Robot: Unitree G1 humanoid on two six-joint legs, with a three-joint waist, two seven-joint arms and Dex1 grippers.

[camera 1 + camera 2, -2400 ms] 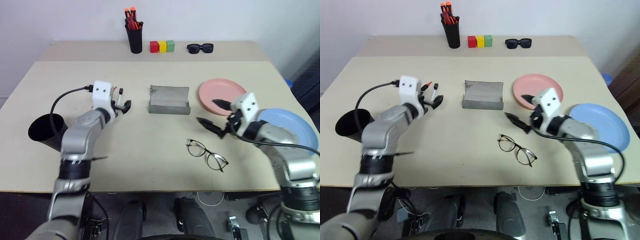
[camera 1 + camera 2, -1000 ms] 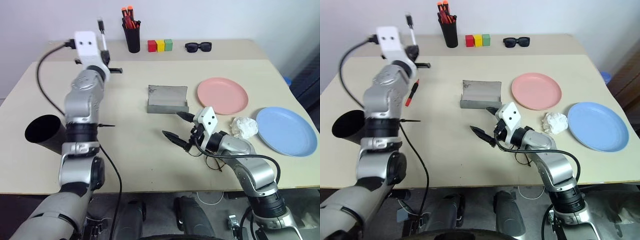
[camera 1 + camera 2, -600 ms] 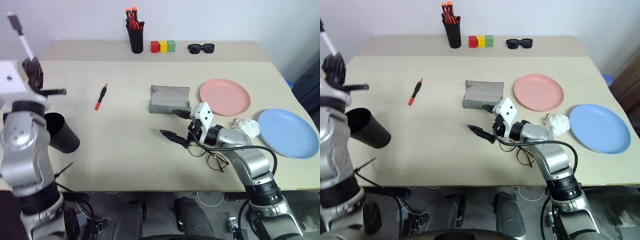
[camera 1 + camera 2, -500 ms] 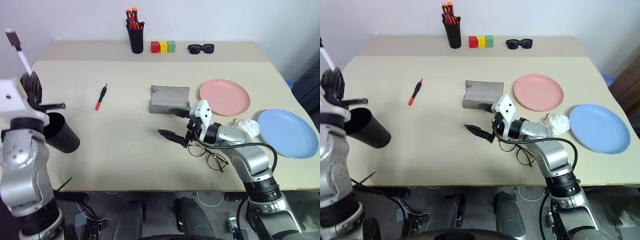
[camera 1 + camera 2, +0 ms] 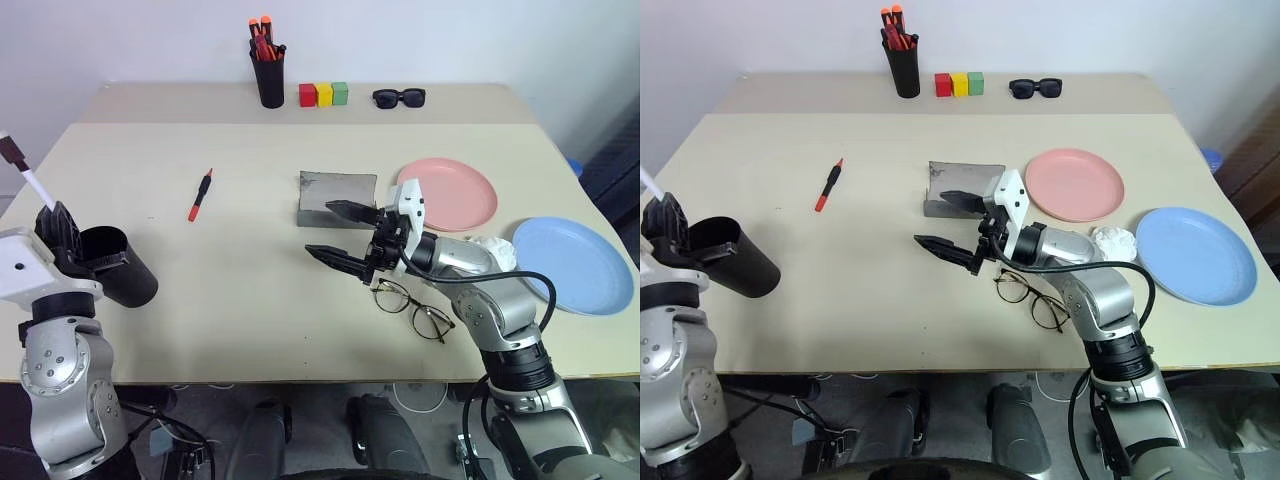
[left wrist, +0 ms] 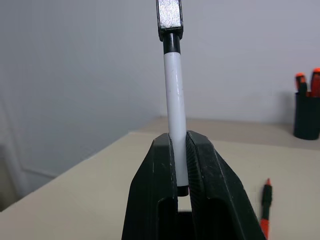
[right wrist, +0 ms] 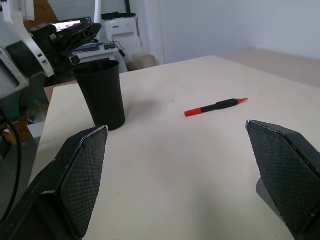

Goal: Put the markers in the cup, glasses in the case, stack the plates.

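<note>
My left gripper (image 5: 55, 222) is shut on the white marker (image 6: 174, 100), whose black cap points up; it hovers just left of the upright black cup (image 5: 118, 270). On the table behind the cup lies the red marker (image 5: 201, 194). Open and empty, my right gripper (image 5: 322, 229) points left in front of the grey case (image 5: 338, 198), above the table. The wire-framed glasses (image 5: 415, 308) lie under that forearm. The pink plate (image 5: 455, 193) and the blue plate (image 5: 580, 265) rest apart at the right.
A tall black pen holder (image 5: 270, 78) with orange-capped pens, three coloured blocks (image 5: 324, 94) and black sunglasses (image 5: 399, 97) line the back edge. A crumpled white paper (image 5: 1110, 240) lies between the plates, behind my right arm.
My left arm has swung up from low over the table to beside the cup, now gripping the white marker. The right gripper rose a little and turned towards the left.
</note>
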